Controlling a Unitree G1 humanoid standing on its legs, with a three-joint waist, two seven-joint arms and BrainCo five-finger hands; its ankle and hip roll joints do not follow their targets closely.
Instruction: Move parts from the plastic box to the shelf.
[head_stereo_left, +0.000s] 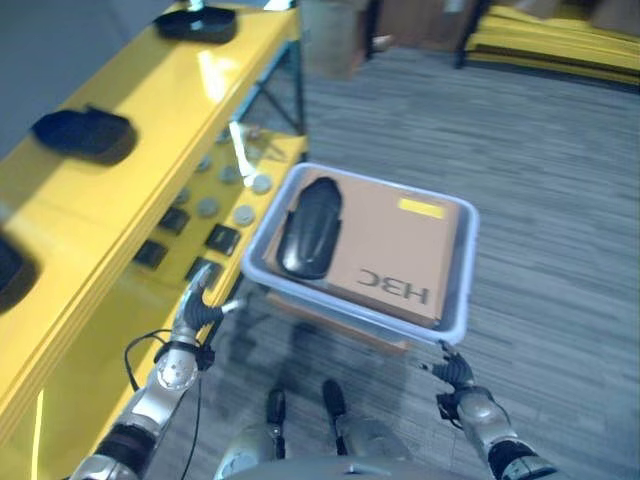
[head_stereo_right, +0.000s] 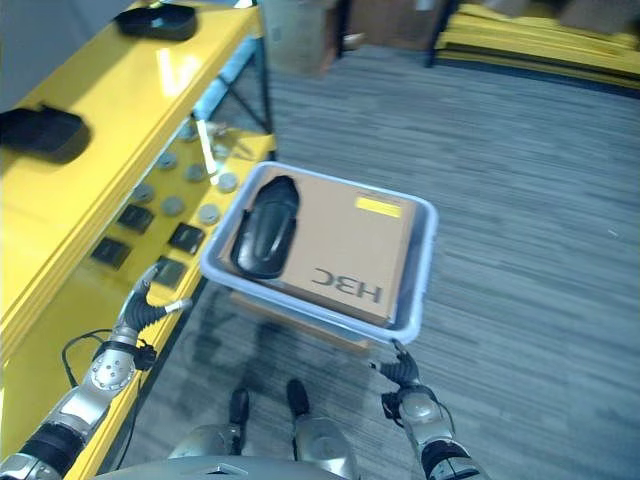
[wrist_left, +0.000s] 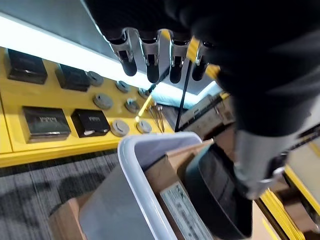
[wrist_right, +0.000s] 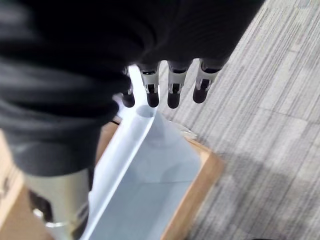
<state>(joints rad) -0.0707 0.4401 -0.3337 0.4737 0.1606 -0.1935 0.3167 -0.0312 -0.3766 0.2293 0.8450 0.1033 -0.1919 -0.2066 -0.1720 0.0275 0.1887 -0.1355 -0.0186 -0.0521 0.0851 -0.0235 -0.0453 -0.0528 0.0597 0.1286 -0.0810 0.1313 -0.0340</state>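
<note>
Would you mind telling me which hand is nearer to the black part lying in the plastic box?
Left. The left hand is just below the black part; the right hand is beyond the box's opposite near corner.

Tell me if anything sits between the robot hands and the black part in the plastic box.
Nothing visible blocks it. The black part lies uncovered on the cardboard box inside the plastic box. The left robot hand and right robot hand hang open just outside the box's near rim, which they must clear.

I see one black part (head_stereo_left: 309, 228) lying on cardboard in the grey plastic box (head_stereo_left: 458, 305); others rest on the yellow shelf (head_stereo_left: 150, 130), left.
</note>
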